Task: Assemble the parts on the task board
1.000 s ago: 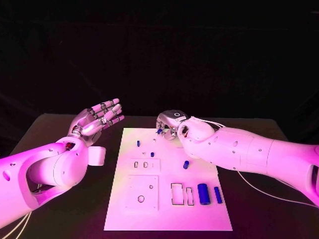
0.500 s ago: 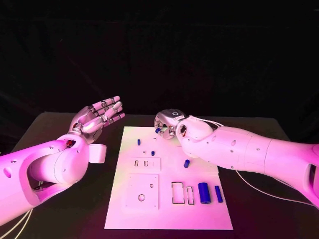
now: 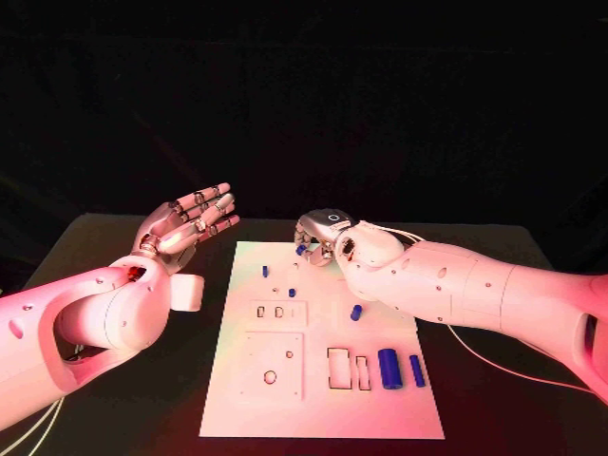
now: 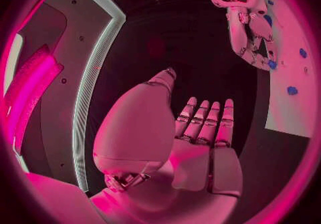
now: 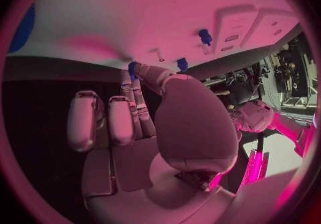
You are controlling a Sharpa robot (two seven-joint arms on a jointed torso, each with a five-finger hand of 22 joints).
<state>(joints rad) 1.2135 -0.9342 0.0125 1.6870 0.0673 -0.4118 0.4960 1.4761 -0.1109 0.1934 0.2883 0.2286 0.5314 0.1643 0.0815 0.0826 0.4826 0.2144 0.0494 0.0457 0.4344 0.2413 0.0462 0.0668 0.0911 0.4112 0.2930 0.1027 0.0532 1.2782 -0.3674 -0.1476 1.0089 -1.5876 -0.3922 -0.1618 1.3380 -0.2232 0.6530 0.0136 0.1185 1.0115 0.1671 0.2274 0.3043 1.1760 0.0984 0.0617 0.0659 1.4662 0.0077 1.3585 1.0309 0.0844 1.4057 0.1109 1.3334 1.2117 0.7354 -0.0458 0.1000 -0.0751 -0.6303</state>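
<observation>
Left hand (image 3: 188,223): raised above the black table (image 3: 112,285) to the left of the task board, palm open, fingers extended and slightly apart, holding nothing. In the left wrist view the same hand (image 4: 194,144) shows its fingers straight and lying close side by side, the thumb set apart from them.

Task board (image 3: 325,380): a white plate lying flat in the middle of the table, its long side running away from the robot. Near its left part lie a raised square plate with an oval hole (image 3: 273,366) and, farther from the robot, a smaller plate with two slots (image 3: 275,312). Small blue parts (image 3: 292,293) are scattered over the far half of the board. Toward the near right lie rectangular recesses (image 3: 338,369), a thick blue cylinder (image 3: 389,369) just beside them, and a thinner blue rod (image 3: 416,370) next to it. A short blue piece (image 3: 355,313) lies near the middle of the board.

Right hand (image 3: 329,237): lowered over the far end of the board, fingers curled downward. A small blue part (image 3: 303,250) is pinched at its fingertips; the right wrist view shows this part (image 5: 132,69) between the thumb and a fingertip (image 5: 127,82), close above the white surface, while the other fingers lie folded beside one another.
</observation>
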